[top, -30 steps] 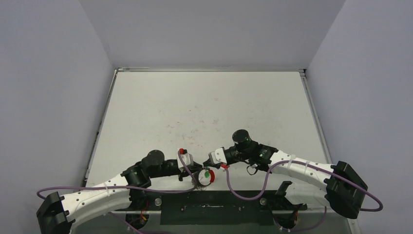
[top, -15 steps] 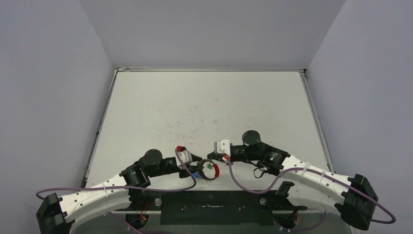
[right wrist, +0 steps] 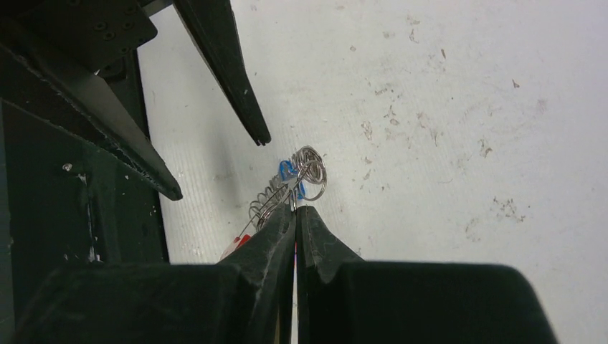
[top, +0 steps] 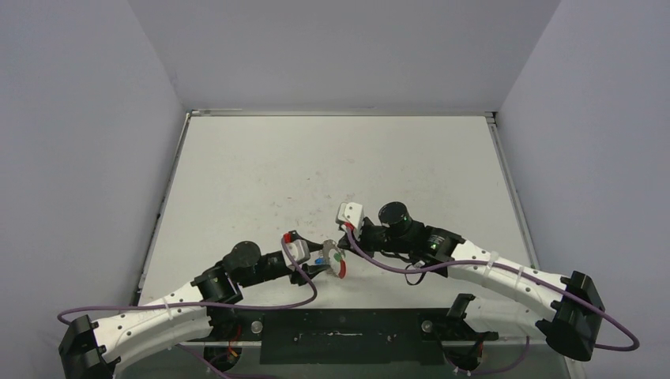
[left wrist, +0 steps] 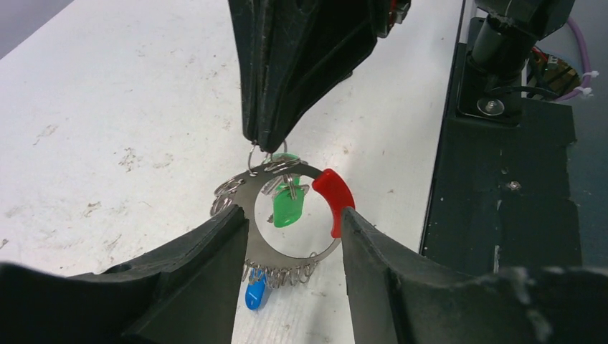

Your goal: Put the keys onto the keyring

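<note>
Two tools meet at the keyring point(left wrist: 287, 252) over the desk point(left wrist: 107, 107). Left tool point(left wrist: 294, 215), jaws apart, flanks its lower half, where a blue key point(left wrist: 254, 294) hangs. Beyond, a green key point(left wrist: 288, 206) dangles inside the keyring beside its red section point(left wrist: 333, 197); right tool point(left wrist: 262, 140), closed, pinches its top.

The top camera looks down from high behind the keyring point(top: 338, 263), over the whole table point(top: 332, 158); both wrist cameras face the keyring closely from opposite sides
</note>
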Tool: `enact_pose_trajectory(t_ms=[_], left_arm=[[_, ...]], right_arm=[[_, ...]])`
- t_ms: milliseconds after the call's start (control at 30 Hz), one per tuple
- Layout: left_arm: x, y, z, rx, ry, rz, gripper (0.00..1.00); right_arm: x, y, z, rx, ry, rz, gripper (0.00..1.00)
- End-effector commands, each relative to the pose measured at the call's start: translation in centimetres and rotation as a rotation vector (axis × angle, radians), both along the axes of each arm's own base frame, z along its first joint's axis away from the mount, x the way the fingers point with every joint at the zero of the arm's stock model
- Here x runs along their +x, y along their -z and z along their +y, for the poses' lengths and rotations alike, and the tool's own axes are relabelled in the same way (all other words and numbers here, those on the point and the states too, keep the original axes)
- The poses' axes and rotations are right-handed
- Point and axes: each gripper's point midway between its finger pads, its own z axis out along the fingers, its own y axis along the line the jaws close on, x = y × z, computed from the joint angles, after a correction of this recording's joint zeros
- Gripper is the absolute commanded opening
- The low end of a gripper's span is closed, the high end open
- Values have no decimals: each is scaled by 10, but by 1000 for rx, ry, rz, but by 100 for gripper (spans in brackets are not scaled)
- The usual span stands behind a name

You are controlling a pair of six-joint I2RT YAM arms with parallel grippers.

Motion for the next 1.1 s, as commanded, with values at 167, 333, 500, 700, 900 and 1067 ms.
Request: enact_pose_trajectory(t_ms=[167, 333, 500, 700, 900, 1067], left_arm=[[12, -36, -2, -27, -14, -180, 52], [11, -32, -9, 8, 36, -217, 46], [-1, -17, -15, 34, 119, -202, 36], [-15, -8, -12, 35, 170, -157, 32], [-25, -1, -7, 23, 189, -104, 29], [-21, 6, -3, 51, 153, -82, 37]], right_arm=[[-19, -2, 6, -39, -26, -39, 0], [-29, 7, 11, -66, -69, -53, 0], [-33, 15, 19, -43, -77, -32, 0], [-36, 18, 27, -30, -76, 5, 0], [-41, 18, 34, -35, -88, 7, 0], [-43, 15, 36, -35, -96, -8, 0]])
